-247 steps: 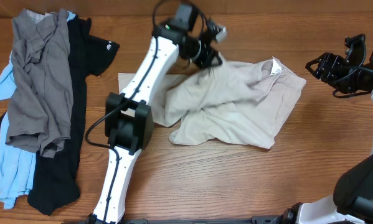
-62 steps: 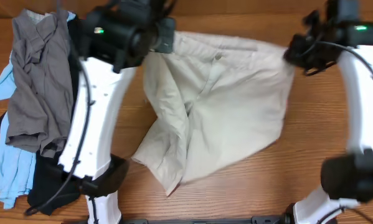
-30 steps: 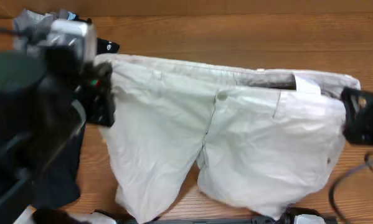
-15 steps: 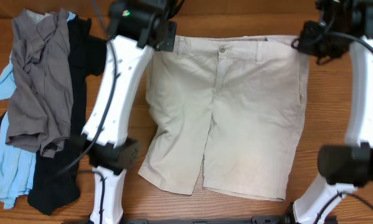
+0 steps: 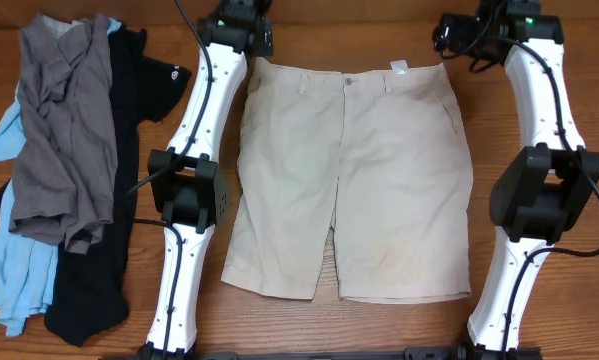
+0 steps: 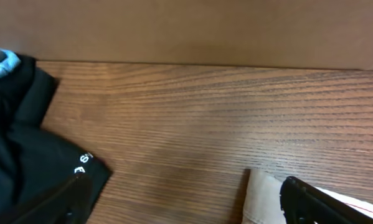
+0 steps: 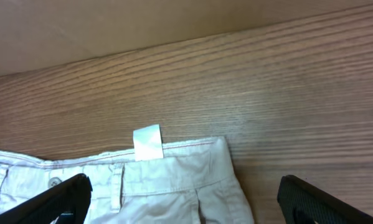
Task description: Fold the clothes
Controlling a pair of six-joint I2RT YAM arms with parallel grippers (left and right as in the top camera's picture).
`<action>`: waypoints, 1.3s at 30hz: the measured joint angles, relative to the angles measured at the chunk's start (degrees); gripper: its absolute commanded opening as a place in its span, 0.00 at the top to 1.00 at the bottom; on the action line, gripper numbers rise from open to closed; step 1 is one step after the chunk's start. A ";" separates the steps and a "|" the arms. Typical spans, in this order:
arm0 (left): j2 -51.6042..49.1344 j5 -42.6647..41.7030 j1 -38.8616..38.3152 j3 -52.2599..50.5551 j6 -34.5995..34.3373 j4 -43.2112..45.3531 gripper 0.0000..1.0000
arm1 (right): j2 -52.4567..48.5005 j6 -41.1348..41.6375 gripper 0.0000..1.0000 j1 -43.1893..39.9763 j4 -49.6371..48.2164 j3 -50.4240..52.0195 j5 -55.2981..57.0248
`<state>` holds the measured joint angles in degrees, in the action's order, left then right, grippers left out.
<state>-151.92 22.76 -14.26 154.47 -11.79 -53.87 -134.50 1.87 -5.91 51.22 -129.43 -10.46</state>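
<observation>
The beige shorts (image 5: 349, 170) lie spread flat mid-table, waistband at the far side, legs toward the front. My left gripper (image 5: 247, 30) hovers open just beyond the waistband's left corner; in the left wrist view (image 6: 185, 182) only bare wood and that corner (image 6: 264, 200) lie between its fingers. My right gripper (image 5: 459, 38) stands open over the right corner; in the right wrist view (image 7: 185, 182) the waistband with its white label (image 7: 147, 143) and button (image 7: 54, 182) lies beneath, untouched. The other clothes are heaped at the left: a grey shirt (image 5: 64, 130), a black tee (image 5: 129, 110) and a light-blue garment (image 5: 14, 265).
The black tee's sleeve with its white logo (image 6: 81, 163) lies close to my left finger (image 6: 55, 202). A plain wall (image 7: 111, 25) rises along the table's far edge behind both grippers. Both arms reach along the sides of the shorts from bases at the front edge.
Both grippers have opened and let go of the waistband. The shorts, held up and stretched a second ago, now lie flat. Both arms have drawn back toward the far edge.
</observation>
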 measured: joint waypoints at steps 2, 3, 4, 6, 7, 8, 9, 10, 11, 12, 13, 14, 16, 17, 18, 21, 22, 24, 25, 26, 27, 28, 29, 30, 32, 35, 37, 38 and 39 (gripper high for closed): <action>0.42 -0.66 -0.24 0.20 0.94 -1.90 0.00 | 0.42 0.48 0.00 0.00 4.20 -1.33 -0.94; 0.96 -1.07 -0.37 0.22 1.27 -3.17 0.00 | 0.81 0.72 0.00 0.00 5.99 -1.77 -1.66; 1.62 -1.70 -0.39 0.22 1.49 -4.98 0.00 | 1.09 0.83 0.00 0.00 6.86 -1.86 -2.08; 3.74 -3.41 -0.66 0.20 1.73 -7.72 0.00 | 2.86 0.96 0.00 0.00 9.81 -1.92 -3.54; 5.22 -4.39 -0.72 0.20 1.77 -9.22 0.00 | 4.26 1.07 0.00 0.00 11.89 -1.97 -4.66; 7.28 -5.92 -0.76 0.22 1.88 -11.21 0.00 | 5.27 1.09 0.00 0.00 13.09 -2.03 -5.27; 9.44 -7.58 -0.76 0.24 1.90 -13.42 0.00 | 7.21 1.14 0.00 0.00 15.28 -2.25 -6.14; 12.28 -9.92 -0.76 0.31 1.88 -15.87 0.00 | 9.20 1.14 0.00 0.00 17.22 -2.49 -6.80; 15.13 -12.07 -0.76 0.57 1.88 -17.53 0.00 | 10.95 1.16 0.00 0.00 18.53 -2.75 -7.30; 17.25 -13.99 -0.76 0.98 1.86 -19.15 0.00 | 12.00 1.14 0.00 0.00 19.26 -2.97 -7.48; 19.45 -16.00 -0.87 1.38 1.75 -21.09 0.00 | 13.46 1.11 0.00 0.00 20.57 -3.43 -7.76; 20.92 -17.22 -0.96 1.66 1.66 -22.32 0.00 | 14.36 1.14 0.00 0.00 21.31 -3.61 -7.91; 23.50 -19.52 -1.44 2.38 1.44 -25.51 0.00 | 16.33 1.16 0.00 0.00 23.54 -4.00 -8.76; 24.83 -20.90 -1.97 2.78 1.38 -27.26 0.00 | 16.68 1.14 0.00 0.00 24.37 -4.15 -9.03; 25.27 -21.66 -2.40 3.10 1.22 -29.18 0.00 | 16.81 1.14 0.00 0.00 25.42 -4.31 -9.31; 25.03 -23.26 -3.76 2.97 0.96 -34.56 0.00 | 16.68 1.16 0.00 0.00 29.18 -4.28 -9.81; 24.65 -23.56 -4.20 2.78 0.90 -35.80 0.00 | 16.68 1.16 0.00 0.00 30.27 -4.28 -9.90; 24.09 -24.13 -5.22 2.58 0.79 -38.10 0.00 | 16.68 1.16 0.00 0.00 32.17 -4.28 -10.16; 24.06 -24.22 -5.77 2.58 0.76 -39.06 0.00 | 16.68 1.14 0.00 0.00 32.81 -4.28 -10.16; 24.06 -24.28 -6.27 2.58 0.76 -40.35 0.00 | 16.68 1.16 0.00 0.00 33.44 -4.28 -10.19; 24.06 -24.30 -6.88 2.58 0.74 -41.29 0.00 | 16.70 1.16 0.00 0.00 34.01 -4.28 -10.21; 24.06 -24.30 -7.54 2.58 0.70 -41.62 0.00 | 16.72 1.14 0.00 0.00 34.38 -4.28 -10.25; 24.06 -24.30 -8.33 2.58 0.52 -41.81 0.00 | 16.79 1.18 0.00 0.00 34.71 -4.28 -10.29; 24.06 -24.33 -8.87 2.58 0.31 -41.90 0.00 | 16.87 1.16 0.00 0.00 35.12 -4.28 -10.29; 24.09 -24.30 -10.34 2.58 0.11 -42.05 0.00 | 17.25 1.18 0.00 0.00 36.52 -4.28 -10.29; 24.30 -24.00 -12.39 2.58 -0.11 -42.73 0.00 | 18.99 1.18 0.00 0.00 38.69 -4.28 -10.14; 24.94 -23.78 -13.51 2.51 -0.17 -42.80 0.00 | 21.38 1.16 0.00 0.00 40.61 -4.28 -9.53; 25.49 -23.65 -14.01 2.51 -0.24 -42.80 0.00 | 22.51 1.16 0.00 0.00 41.42 -4.28 -9.09; 26.29 -23.63 -14.47 2.40 -0.26 -42.80 0.00 | 24.70 1.18 0.00 0.00 42.91 -4.28 -8.22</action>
<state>-125.62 -0.86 -28.73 156.88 -12.05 -96.66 -109.80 3.05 -5.91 94.13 -133.71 -18.68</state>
